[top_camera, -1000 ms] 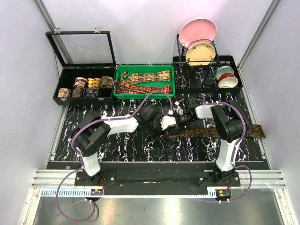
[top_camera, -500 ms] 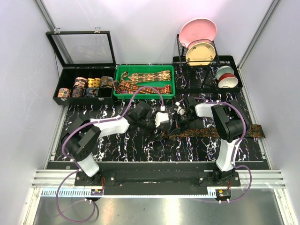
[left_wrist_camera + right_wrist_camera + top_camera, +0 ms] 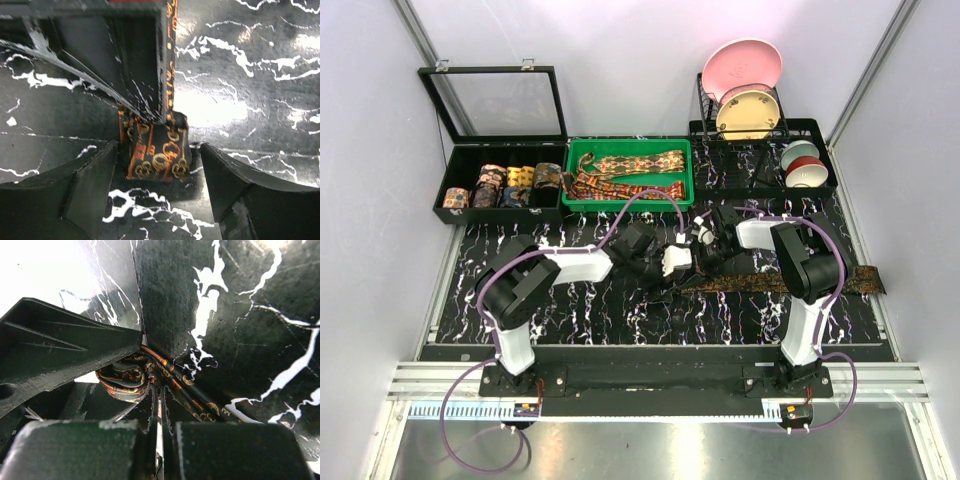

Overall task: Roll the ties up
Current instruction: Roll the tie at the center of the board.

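Note:
A dark brown tie [image 3: 790, 280] with gold and orange pattern lies across the right of the black marble table [image 3: 570, 310]. Its left end is rolled into a small coil [image 3: 157, 155]. My left gripper [image 3: 676, 262] is open, its fingers [image 3: 95, 185] on either side of the coil without touching it. In its own view the left gripper [image 3: 157, 147] frames the coil. My right gripper [image 3: 706, 250] is shut on the tie at the coil. In its own view the right gripper [image 3: 159, 412] pinches the cloth, with the coil [image 3: 125, 381] just ahead.
A green tray [image 3: 630, 206] at the back holds several loose ties [image 3: 640, 162]. A black case [image 3: 500, 212] with open lid at back left holds several rolled ties [image 3: 505, 185]. A dish rack [image 3: 760, 140] with plates [image 3: 745, 70] and bowls [image 3: 800, 165] stands at back right.
My left gripper drew away to the left half a second ago, then returned to the tie's rolled end. The right gripper stayed at the coil.

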Available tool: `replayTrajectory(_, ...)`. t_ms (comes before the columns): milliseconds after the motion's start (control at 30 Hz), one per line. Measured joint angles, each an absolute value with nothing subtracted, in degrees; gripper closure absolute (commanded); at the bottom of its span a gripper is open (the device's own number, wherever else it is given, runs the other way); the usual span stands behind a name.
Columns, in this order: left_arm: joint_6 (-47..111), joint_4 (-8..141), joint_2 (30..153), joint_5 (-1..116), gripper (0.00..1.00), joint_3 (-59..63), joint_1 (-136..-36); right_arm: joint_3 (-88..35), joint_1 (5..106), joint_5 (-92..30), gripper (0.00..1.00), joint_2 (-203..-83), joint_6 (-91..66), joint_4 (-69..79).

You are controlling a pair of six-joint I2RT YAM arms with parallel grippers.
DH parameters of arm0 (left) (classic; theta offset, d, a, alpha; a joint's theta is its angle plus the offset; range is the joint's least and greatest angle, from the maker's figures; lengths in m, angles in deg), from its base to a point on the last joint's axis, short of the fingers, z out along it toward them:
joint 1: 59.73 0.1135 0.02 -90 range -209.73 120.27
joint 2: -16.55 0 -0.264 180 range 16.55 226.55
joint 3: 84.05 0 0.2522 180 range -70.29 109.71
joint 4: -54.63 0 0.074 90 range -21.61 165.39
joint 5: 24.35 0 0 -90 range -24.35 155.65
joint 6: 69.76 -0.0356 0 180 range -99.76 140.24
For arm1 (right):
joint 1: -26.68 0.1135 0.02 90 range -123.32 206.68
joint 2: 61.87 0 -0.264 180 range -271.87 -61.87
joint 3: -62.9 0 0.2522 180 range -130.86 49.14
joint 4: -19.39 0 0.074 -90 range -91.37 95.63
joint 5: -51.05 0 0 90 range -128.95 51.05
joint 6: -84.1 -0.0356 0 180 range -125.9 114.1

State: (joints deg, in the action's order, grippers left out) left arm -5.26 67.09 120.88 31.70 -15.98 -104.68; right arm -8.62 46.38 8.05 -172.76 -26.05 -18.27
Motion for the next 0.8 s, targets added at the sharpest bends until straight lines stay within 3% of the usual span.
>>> replayTrajectory(133,-4.78,66.15,121.73,32.75,0.39,-15.22,-105.25,-8.70,46.38,8.07,1.00,-172.74,-25.70,-18.31)
replayTrajectory(300,-5.30,65.86,122.43,33.84,0.67,-14.50,-106.19,-9.12,46.38,7.90,1.00,-172.43,-25.15,-18.33)
replayTrajectory(400,-6.65,66.56,122.41,34.32,0.74,-14.36,-106.32,-9.18,46.38,7.35,1.00,-171.71,-24.91,-18.46)
replayTrajectory(600,-9.06,67.50,122.37,34.37,0.54,-14.15,-106.38,-9.75,46.40,6.50,1.00,-171.03,-23.66,-19.82)
replayTrajectory(667,-9.47,68.05,122.24,34.39,0.41,-14.15,-106.45,-9.77,46.51,6.13,1.00,-171.14,-23.29,-19.88)
replayTrajectory(800,-8.64,68.64,121.51,34.41,0.38,-14.63,-106.45,-10.41,46.60,5.56,1.00,-172.87,-23.01,-20.02)
